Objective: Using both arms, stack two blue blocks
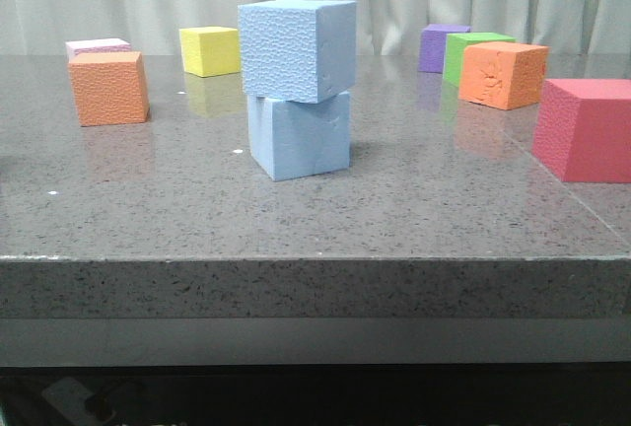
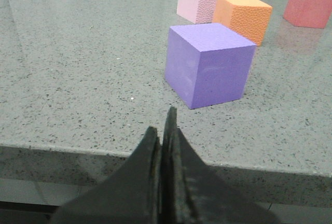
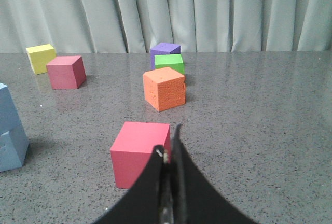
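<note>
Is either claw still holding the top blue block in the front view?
No: the textured blue block sits on the smoother blue block with no claw near it, slightly overhanging and turned against the lower one.

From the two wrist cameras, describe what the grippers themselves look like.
Only the fingers show. The left gripper has dark, near-black matte fingers, broad at the base and tapering to thin points. The right gripper looks the same, with a small pale fleck near its tip. No cables, labels or arm links are visible.

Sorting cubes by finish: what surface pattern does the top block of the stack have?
Light blue, pebbly texture on the top blue block; clearest in the front view.
</note>
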{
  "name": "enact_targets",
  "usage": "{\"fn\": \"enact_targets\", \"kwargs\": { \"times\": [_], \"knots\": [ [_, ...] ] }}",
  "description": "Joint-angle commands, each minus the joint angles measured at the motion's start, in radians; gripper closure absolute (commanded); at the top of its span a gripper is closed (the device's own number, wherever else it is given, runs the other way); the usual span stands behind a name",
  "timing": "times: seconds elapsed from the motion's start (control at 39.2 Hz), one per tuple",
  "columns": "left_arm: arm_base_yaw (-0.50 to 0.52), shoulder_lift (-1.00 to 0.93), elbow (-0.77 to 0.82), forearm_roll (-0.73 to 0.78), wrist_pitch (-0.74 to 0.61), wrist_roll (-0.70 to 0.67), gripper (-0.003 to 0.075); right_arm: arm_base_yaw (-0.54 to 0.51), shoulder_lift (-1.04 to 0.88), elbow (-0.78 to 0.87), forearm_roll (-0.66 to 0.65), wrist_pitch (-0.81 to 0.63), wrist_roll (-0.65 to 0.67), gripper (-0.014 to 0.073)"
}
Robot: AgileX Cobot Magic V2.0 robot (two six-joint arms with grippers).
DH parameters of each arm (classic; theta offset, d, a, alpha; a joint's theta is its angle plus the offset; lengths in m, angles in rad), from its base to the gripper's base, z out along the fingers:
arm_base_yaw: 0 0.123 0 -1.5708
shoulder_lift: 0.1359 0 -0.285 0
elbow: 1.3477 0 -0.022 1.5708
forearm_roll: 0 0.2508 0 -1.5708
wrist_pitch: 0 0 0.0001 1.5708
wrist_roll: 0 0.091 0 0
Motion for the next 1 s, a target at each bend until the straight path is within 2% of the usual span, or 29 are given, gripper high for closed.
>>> {"fn": "enact_targets", "kwargs": {
  "times": [0.0,0.64,0.97],
  "knots": [
    [0.002,-0.022,0.038,-0.007,-0.087,0.003,0.0738,-0.004,0.010,-0.026,-0.010,-0.085,-0.010,0.0663],
    [0.002,-0.022,0.038,-0.007,-0.087,0.003,0.0738,-0.004,0.010,-0.020,-0.011,-0.090,-0.010,0.0663],
    [0.002,-0.022,0.038,-0.007,-0.087,0.003,0.0738,-0.070,-0.069,0.209,-0.017,-0.174,-0.011,0.0663]
  ]
}}
